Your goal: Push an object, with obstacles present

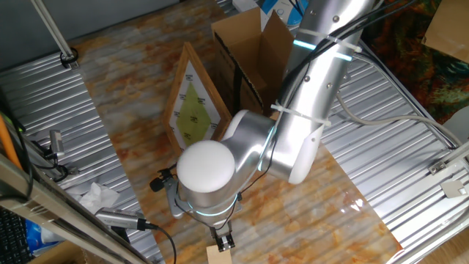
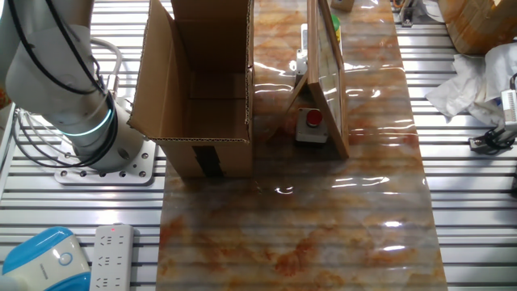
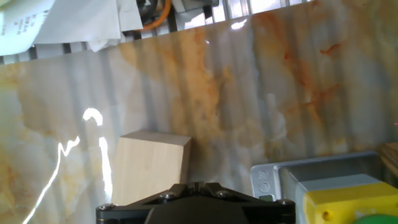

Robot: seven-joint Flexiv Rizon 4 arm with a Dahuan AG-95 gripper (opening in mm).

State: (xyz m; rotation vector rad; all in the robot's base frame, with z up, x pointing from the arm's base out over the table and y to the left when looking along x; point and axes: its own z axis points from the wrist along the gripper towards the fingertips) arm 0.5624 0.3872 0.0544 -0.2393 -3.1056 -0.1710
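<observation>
The gripper (image 1: 223, 239) is hanging low over the marbled orange-and-white tabletop (image 1: 322, 213) at the near edge of one fixed view, and right below its fingertips the small plain light-tan wooden cube (image 1: 218, 255) is peeking in at the bottom of the frame. In the hand view that cube (image 3: 151, 167) is sitting flat on the table directly ahead of the black finger mount, seemingly touching or just about to be touched, though contact is hard to call. The fingers are pressed together. Just beside the cube, the yellow-and-green push-button on its grey base (image 3: 329, 190) is crowding the right side of the hand view. Farther up the table, the large brown cardboard box with black tape (image 2: 198, 97) and the wooden-framed white board with a yellow-green diamond (image 1: 192, 103) are standing side by side. My read: the approach is done, and the push itself is barely starting or still to come.
</observation>
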